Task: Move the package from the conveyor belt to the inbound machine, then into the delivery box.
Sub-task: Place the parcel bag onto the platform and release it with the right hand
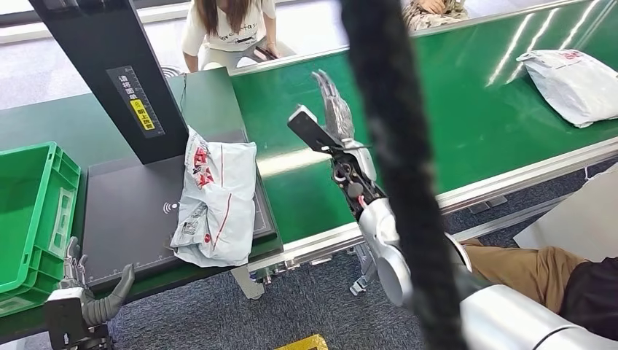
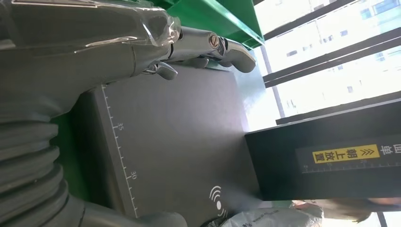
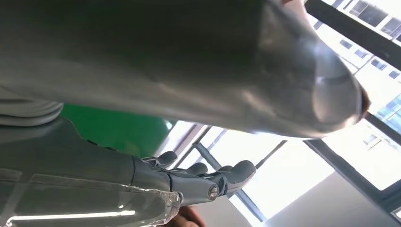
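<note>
A white plastic package with red print lies on the dark scanning plate of the inbound machine, at its right side; its edge also shows in the left wrist view. My right hand hovers open above the green conveyor belt, to the right of the package, holding nothing; its fingers are spread. Low at the plate's near-left corner is my left hand, open and empty, with fingers over the plate's edge. The green delivery box stands left of the machine.
A second white package lies on the belt at far right. The machine's black post rises behind the plate. A person sits behind the belt; another person's leg is at lower right. A black cable hangs in front.
</note>
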Motion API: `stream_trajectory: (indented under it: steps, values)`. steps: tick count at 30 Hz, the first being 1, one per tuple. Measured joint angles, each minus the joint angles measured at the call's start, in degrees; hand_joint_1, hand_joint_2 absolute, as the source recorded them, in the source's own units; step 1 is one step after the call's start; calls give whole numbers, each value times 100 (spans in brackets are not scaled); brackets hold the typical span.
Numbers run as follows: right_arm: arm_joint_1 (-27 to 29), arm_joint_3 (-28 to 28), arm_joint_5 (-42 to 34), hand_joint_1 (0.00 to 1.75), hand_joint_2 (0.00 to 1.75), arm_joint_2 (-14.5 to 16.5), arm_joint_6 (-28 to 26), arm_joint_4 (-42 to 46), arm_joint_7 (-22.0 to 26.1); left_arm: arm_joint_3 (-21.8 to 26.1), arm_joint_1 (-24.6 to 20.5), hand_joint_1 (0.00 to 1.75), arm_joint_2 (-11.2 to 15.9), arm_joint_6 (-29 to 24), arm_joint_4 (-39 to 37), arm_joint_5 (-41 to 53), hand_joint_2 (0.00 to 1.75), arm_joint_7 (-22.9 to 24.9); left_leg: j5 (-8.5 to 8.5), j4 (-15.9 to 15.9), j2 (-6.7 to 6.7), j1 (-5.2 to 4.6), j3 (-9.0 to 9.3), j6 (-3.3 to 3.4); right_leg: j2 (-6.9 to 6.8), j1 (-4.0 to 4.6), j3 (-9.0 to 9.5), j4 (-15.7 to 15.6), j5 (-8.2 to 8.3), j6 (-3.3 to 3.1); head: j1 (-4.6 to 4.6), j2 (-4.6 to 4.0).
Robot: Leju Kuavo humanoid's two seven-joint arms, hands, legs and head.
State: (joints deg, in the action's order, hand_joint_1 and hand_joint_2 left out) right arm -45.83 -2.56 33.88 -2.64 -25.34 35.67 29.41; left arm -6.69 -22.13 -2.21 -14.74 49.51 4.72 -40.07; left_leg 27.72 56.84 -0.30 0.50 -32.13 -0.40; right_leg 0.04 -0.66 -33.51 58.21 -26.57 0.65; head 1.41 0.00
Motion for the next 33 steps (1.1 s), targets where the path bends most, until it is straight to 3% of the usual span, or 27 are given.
stream_trajectory:
  steps: [7, 13, 21, 27, 33]
  values:
    - [1481, -1, -630, 0, 0, -131, -151, 977, 236, -96, -97, 0, 57, -45, 24, 91, 175, 0, 0, -1, -1, 4, -1, 0, -1, 5, 0, 0, -1, -1, 1, 0]
    - [2161, -62, -776, 0, 0, -120, -328, 1397, 268, -232, -296, 0, 58, -53, 16, 212, 175, -1, 0, -1, 1, 3, -2, 0, 0, 4, 0, 0, 0, -1, 1, 0]
    - [2350, -170, -777, 0, 0, -119, -420, 1604, 213, -432, -882, 0, 47, 5, -360, 394, 175, 1, -2, 0, 1, 3, 1, -1, 0, 4, 1, 0, 0, -1, 1, 0]
    - [2158, -274, -802, 0, 0, -130, -299, 1624, 177, -610, -1479, 0, 28, -45, -921, 951, 175, 22, -3, 1, 1, 3, 1, -1, 0, 4, 1, 1, 1, -1, 1, 0]
    - [1856, -455, -1005, 0, 0, -119, -253, 1392, 284, -816, -2230, 0, -125, 95, -1408, 1680, 175, 450, -6, 2, -2, 3, -1, -3, -1, 3, 2, 1, 3, -1, 1, 0]
